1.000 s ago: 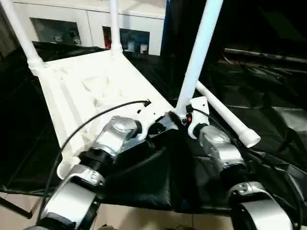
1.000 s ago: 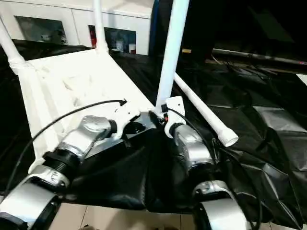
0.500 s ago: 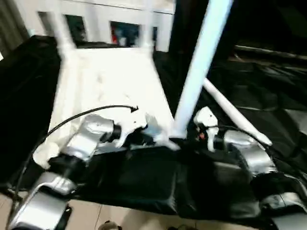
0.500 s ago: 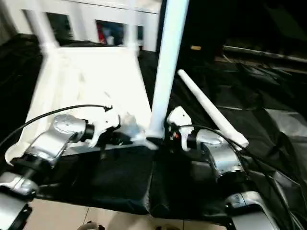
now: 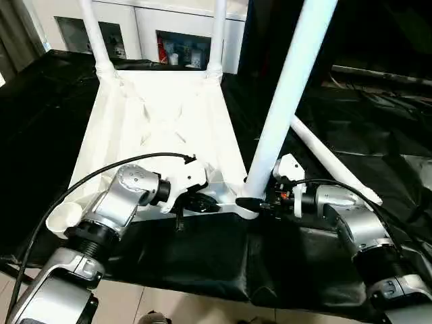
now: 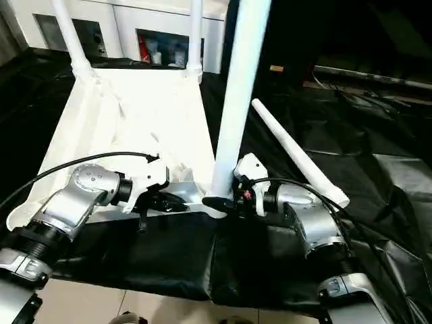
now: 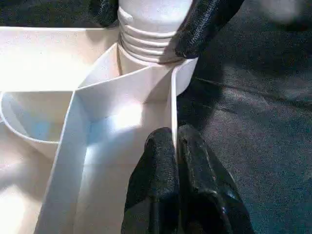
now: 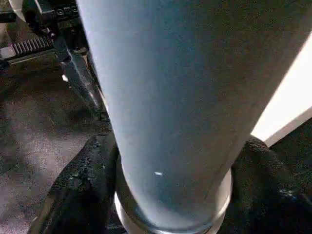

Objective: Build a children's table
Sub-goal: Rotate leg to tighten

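Seating this leg (image 5: 287,101) squarely calls for keeping it upright while I twist its ribbed foot into the near corner socket (image 7: 161,73). My right gripper (image 5: 260,202) pinches the leg's base between its fingers (image 7: 204,24). My left gripper (image 7: 176,156), pressed together on the tabletop (image 5: 162,128) rim, steadies just beside that socket.

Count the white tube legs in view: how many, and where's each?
4. Two stand in the tabletop's far corners: far-left leg, far-right leg. The near-right leg stands gripped by the right gripper. A loose leg lies on the black cloth.
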Controlling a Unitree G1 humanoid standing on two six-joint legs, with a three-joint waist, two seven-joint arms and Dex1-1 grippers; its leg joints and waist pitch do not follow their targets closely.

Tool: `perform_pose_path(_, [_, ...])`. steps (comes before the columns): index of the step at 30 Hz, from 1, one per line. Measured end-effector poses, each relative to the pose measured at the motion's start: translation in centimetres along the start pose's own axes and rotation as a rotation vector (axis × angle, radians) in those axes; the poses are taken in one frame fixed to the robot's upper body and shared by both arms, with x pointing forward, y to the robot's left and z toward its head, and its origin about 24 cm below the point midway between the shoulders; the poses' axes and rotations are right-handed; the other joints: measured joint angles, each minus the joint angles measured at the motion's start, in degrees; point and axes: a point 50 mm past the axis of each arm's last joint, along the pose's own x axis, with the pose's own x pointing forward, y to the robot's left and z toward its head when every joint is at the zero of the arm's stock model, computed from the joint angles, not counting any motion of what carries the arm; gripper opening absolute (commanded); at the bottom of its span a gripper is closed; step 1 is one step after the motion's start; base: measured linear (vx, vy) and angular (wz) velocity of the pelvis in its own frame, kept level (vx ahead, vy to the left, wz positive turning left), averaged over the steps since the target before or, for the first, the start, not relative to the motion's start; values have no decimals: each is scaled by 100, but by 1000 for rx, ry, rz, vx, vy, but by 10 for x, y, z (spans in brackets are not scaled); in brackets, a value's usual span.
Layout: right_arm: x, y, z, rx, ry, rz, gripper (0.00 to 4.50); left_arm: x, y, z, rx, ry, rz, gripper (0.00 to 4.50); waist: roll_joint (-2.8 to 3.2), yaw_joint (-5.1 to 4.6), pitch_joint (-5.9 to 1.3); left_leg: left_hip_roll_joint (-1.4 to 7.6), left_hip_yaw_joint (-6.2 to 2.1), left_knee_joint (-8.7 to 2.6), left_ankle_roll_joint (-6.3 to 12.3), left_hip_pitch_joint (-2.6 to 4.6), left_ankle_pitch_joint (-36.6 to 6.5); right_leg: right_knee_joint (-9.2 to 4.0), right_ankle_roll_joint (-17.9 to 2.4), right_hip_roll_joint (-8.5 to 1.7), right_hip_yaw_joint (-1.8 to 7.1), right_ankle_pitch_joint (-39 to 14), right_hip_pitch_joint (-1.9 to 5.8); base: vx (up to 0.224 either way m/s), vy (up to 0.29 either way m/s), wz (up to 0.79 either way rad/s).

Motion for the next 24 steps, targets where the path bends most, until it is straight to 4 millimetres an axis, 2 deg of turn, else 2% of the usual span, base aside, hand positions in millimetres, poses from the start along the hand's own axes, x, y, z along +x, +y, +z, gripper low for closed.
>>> perform_pose_path(5, [2,-1,-3,23,-9,-67,269,5,2,1,-5,-1,39,0,0,1,-1,0,-1,16,-1,10,0,6,0,0,1,2,14,0,0,0])
perform_pose_path(8, [15,-13,-7,101,-37,-307,269,23,14,7,-57,1,185,0,-5,-46,-3,-3,-1,25,-3,49,1,8,0,-2,15,19,41,0,0,0])
perform_pose_path(12, [32,-25,-5,217,-69,-569,268,43,22,16,-148,5,327,0,-5,-122,-3,-9,-3,23,-3,54,2,-4,32,-10,12,4,40,-45,3,-3])
perform_pose_path(15, [41,-30,-1,269,-72,-673,268,52,24,21,-180,3,383,0,-4,-159,-3,-9,-6,22,-3,54,2,-5,33,-9,9,5,40,0,0,0])
perform_pose_path(19, [50,-32,2,249,-54,-732,268,58,24,25,-180,3,414,0,-13,-177,-12,-8,-9,20,-4,53,2,-5,33,-9,6,14,39,0,0,0])
perform_pose_path(20, [50,-32,2,247,-57,-732,324,58,24,25,-177,3,414,0,-14,-177,-15,-8,-9,21,-4,53,2,-5,34,-9,7,16,40,0,0,0])
perform_pose_path(24, [52,-32,3,229,-58,-713,353,57,24,25,-164,4,413,0,-17,-180,-18,-8,-8,18,-4,47,2,-4,22,-9,7,27,41,0,0,0])
